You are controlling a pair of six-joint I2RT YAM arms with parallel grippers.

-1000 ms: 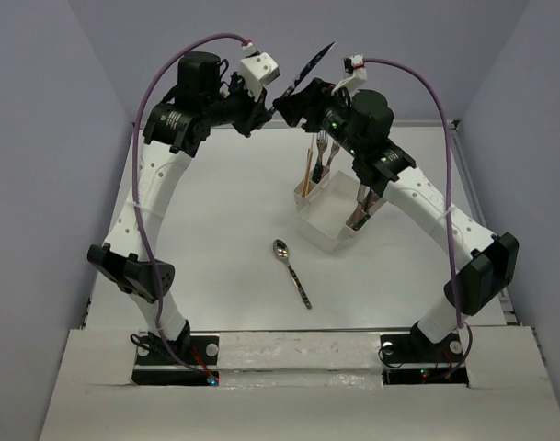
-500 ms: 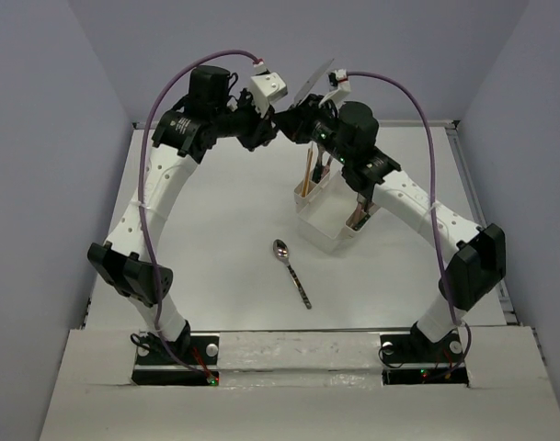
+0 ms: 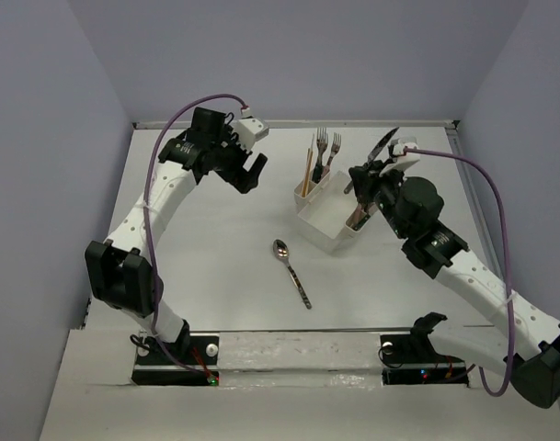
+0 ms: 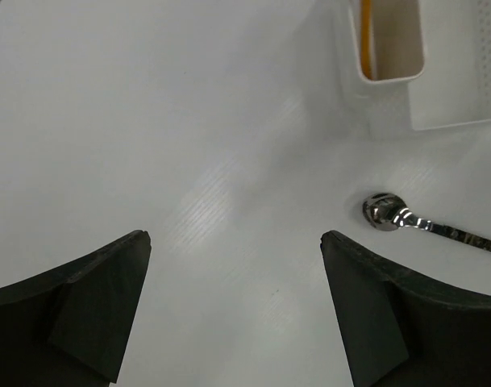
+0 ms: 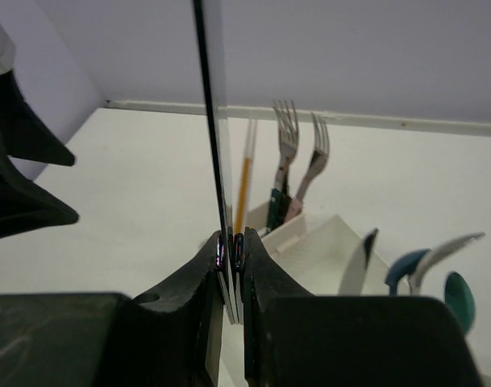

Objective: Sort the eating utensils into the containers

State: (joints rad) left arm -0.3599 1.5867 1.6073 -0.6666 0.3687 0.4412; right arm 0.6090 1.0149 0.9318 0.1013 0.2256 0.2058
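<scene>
Right gripper [image 5: 230, 250] was clamped on a knife [image 5: 211, 121], upright, just beside the caddy [image 3: 318, 228]. The thin pinch could let it pivot or slip and snag the forks [image 5: 287, 129]. Left gripper [image 4: 235, 242] was wide open and empty; the spoon [image 3: 291, 274] lay on the table.

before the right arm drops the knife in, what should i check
1. Grip: ok, right gripper shut on the knife, blade up.
2. Other arm clear: ok, left gripper open, apart from the knife.
3. Container: ok, caddy stands upright.
4. Alignment: not ok, knife held beside the caddy, not above a slot.
5. Slot room: cannot tell, forks and chopsticks stand in the far slot, near one partly hidden.
6. Stray item: ok, spoon lies apart from the caddy.
</scene>
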